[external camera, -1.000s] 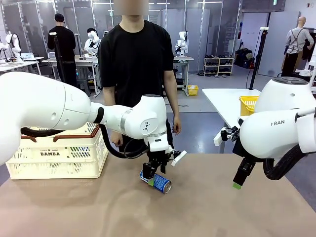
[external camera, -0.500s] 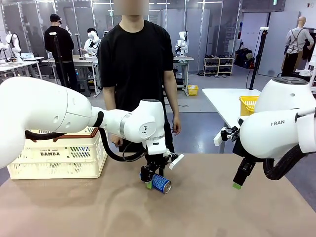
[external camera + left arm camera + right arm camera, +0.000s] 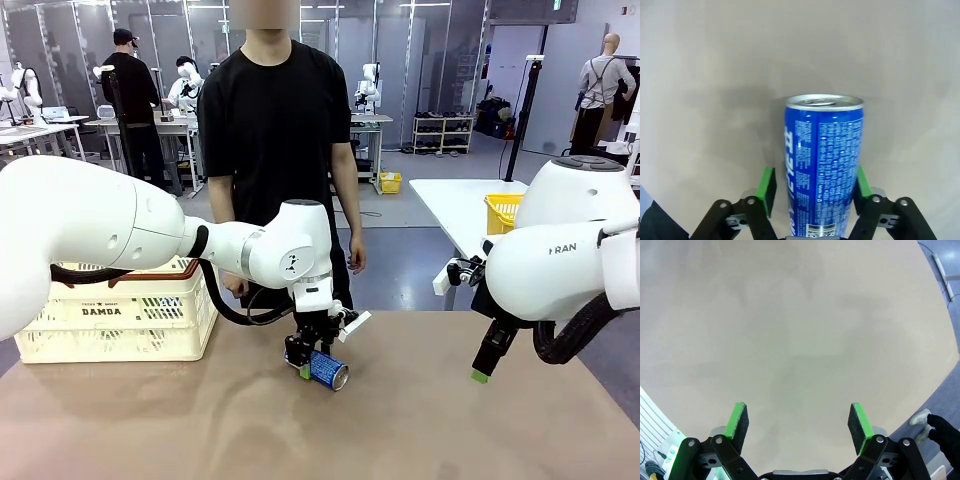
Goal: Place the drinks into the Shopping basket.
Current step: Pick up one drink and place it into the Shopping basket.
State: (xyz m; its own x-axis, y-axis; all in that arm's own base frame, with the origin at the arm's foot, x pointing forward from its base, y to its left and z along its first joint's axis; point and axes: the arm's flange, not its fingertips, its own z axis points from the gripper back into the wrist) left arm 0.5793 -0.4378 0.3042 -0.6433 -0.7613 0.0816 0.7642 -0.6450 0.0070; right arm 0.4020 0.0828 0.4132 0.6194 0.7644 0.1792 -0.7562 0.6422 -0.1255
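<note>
A blue drink can [image 3: 328,370] with white lettering lies on its side on the brown table, in front of the person. My left gripper [image 3: 308,362] comes down on it from above. In the left wrist view the can [image 3: 824,165] fills the space between the green pads [image 3: 768,189], and my left gripper [image 3: 815,187] is closing on it. The cream Shopping basket [image 3: 110,310] marked DAMDA stands at the table's far left. Over bare table at the right, my right gripper [image 3: 482,376] hangs open; the right wrist view shows nothing in this gripper [image 3: 797,422].
A person [image 3: 275,120] in black stands at the far edge, just behind the can, arms at the sides. A bright yellow mesh basket [image 3: 503,212] sits on another table at the back right. The table edge [image 3: 940,375] curves past the right gripper.
The left gripper has come down slightly and settled around the blue can, which moved a little with it. The right arm has stayed still.
</note>
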